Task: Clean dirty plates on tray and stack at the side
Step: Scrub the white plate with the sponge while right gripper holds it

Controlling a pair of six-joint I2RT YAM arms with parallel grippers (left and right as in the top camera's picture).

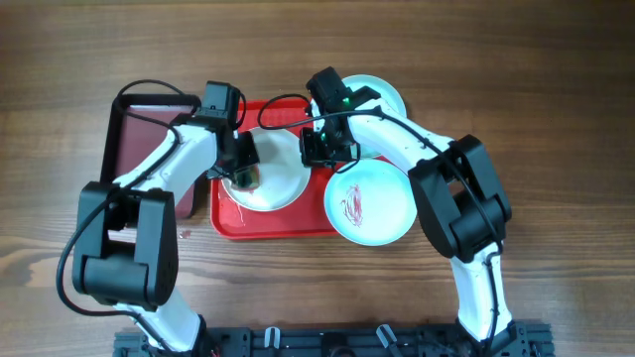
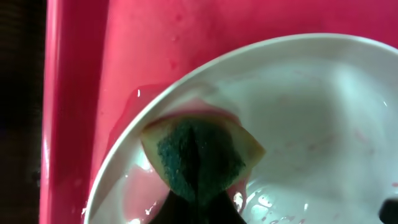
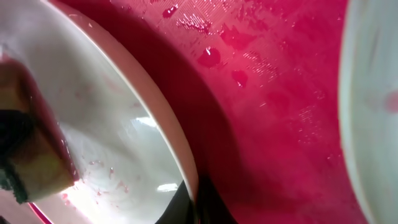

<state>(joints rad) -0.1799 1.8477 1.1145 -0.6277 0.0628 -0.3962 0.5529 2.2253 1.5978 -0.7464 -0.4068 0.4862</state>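
Left gripper [image 1: 243, 171] is clamped on a sponge [image 2: 199, 158], green scrubby side facing the wrist cam, and it's pressed down on the left part of the white plate [image 1: 283, 183]. There's water and pinkish streaks in the plate around it. Right gripper [image 1: 322, 151] is closed on the same plate's right rim; in its wrist view the rim runs straight into the fingers.

The white plate sits toward the left of the red tray [image 1: 273, 223], which is wet and beaded with drops. Just right of it, a blue plate [image 1: 369, 203] with a red squiggle hangs over the tray's right edge. Another blue plate [image 1: 385, 94] is at the far right corner, partly hidden by the right arm. A maroon tray [image 1: 139, 139] lies on the table [image 1: 556, 99] left of the red one.
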